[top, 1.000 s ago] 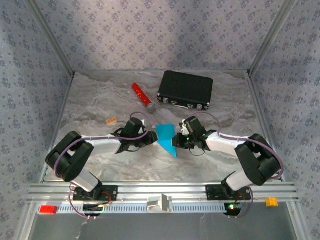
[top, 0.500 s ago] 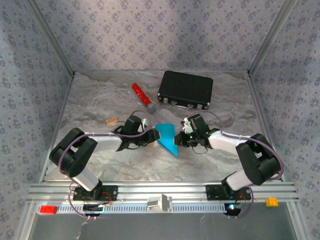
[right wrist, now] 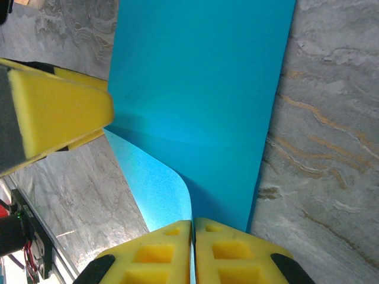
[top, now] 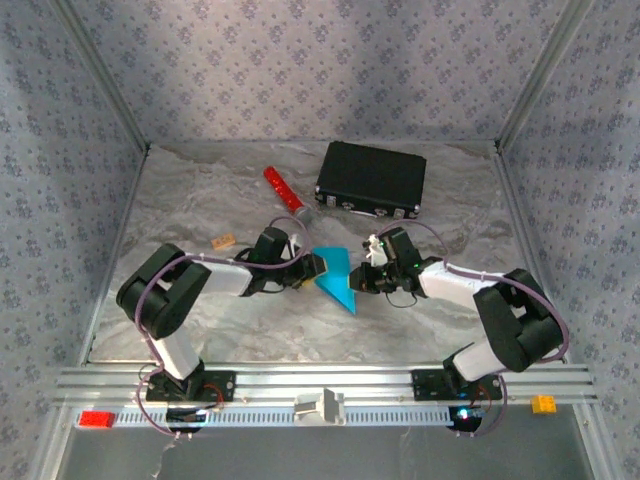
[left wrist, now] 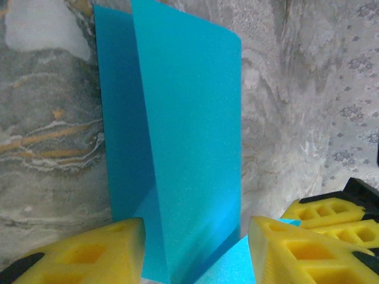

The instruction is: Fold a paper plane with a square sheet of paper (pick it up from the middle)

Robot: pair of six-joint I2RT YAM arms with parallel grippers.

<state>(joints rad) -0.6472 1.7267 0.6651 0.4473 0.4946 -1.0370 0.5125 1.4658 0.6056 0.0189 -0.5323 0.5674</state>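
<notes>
Cyan paper (right wrist: 201, 89) edge in right pincer (right wrist: 193, 231)

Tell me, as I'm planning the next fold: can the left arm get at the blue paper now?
Probably yes: the left end effector stands open with the paper between its jaws, and nothing is in the way.

Soft, even overhead light. Faint shadows on the surface (top: 250, 330). Square sheet of paper (left wrist: 189, 148) darker beneath its raised flap. Wrist views' near edges slightly soft.
</notes>
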